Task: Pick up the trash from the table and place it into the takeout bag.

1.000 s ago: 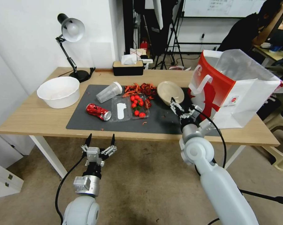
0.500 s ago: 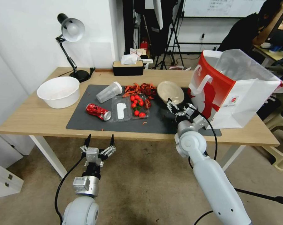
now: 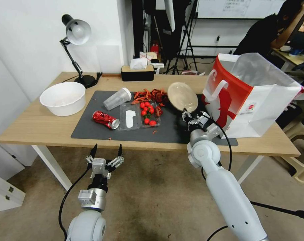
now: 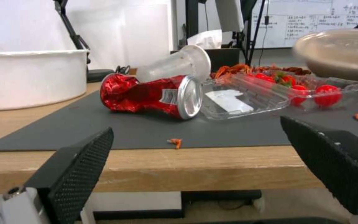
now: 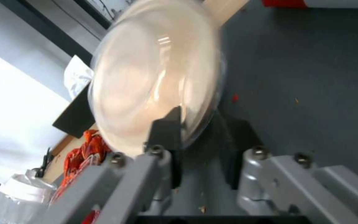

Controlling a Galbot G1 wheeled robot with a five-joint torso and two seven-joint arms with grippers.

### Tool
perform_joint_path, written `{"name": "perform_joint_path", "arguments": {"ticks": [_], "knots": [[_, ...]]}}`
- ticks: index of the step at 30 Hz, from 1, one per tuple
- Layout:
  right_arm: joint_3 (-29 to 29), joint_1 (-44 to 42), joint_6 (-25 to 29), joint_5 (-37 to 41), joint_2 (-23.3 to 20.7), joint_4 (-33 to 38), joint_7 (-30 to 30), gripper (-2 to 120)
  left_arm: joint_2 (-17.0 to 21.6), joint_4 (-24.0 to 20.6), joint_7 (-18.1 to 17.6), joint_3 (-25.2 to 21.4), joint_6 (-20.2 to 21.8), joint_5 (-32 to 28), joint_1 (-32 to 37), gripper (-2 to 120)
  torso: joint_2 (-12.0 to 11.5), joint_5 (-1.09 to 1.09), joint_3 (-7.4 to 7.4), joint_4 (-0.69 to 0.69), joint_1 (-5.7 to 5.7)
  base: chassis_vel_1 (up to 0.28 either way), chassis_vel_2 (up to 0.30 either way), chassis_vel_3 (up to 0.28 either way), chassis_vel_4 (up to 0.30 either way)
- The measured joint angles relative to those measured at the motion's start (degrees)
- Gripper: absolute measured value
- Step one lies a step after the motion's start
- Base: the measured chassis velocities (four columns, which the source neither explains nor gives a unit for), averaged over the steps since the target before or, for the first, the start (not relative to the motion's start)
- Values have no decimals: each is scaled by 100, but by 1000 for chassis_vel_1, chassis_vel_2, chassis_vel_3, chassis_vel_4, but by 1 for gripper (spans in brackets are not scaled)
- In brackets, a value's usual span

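Here, right claw clamped on tilted beige bowl rim, apparently lifted, left claw apart below table.

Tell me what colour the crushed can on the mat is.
The crushed can is shiny red with a silver end, lying on the dark grey mat; the left wrist view shows it best.

Beige paper bowl blurred and cut off at frame edge; takeout bag interior perhaps empty.
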Motion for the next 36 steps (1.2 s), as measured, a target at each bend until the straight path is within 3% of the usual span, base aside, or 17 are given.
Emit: {"name": "perform_joint_path", "arguments": {"ticks": [1,5,15,31,36], "knots": [[11,0,4,-1,6,-22,-5,13,2,6,0,1,-2,-1,-2,100,0,0,0,0,0,0,0,0,0],[42,-9,28,-4,12,-58,-32,0,5,18,0,3,-13,-2,-3,100,0,1,0,0,0,0,0,0,0],[94,-146,219,-190,-16,1,-169,0,11,27,-3,5,-40,-6,0,100,0,1,0,0,0,0,0,0,0],[496,-577,719,-466,-554,1592,-1645,0,0,-57,-6,63,-48,23,26,100,0,1,0,0,-2,0,0,0,0],[900,-480,775,-919,-616,1965,-1685,0,3,-97,-5,66,-48,30,61,100,0,0,0,0,-2,0,0,0,0]]}}
